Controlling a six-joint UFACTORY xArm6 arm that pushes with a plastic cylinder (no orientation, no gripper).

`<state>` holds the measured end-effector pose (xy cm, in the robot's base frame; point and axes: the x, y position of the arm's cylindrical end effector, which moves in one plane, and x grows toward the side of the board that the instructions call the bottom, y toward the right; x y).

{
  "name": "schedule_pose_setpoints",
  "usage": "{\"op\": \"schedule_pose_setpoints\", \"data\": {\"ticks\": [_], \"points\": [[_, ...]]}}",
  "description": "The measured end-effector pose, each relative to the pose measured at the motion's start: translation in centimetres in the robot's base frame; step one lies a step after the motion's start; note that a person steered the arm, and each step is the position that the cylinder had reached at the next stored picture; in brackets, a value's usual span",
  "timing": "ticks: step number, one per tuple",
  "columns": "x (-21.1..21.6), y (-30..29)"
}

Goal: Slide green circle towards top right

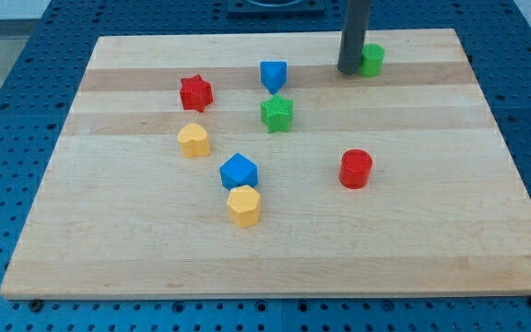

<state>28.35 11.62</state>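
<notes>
The green circle point(372, 59) is a short green cylinder standing near the view's top, right of centre, on the wooden board point(450, 203). My tip point(349, 70) is the lower end of a dark rod that comes down from the view's top edge. It rests on the board right against the green circle's left side, and the rod hides part of the circle's left edge.
A blue block point(273, 75), a green star point(277, 113) and a red star point(195, 93) lie left of the tip. A yellow heart point(193, 140), a blue block point(239, 171), a yellow hexagon point(243, 205) and a red cylinder point(356, 169) lie lower down.
</notes>
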Motion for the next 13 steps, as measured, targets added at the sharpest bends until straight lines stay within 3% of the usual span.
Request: {"op": "schedule_pose_setpoints", "data": {"ticks": [2,8,13], "points": [[2.4,2.8],[-3.3,1.0],[-6.1,4.6]]}}
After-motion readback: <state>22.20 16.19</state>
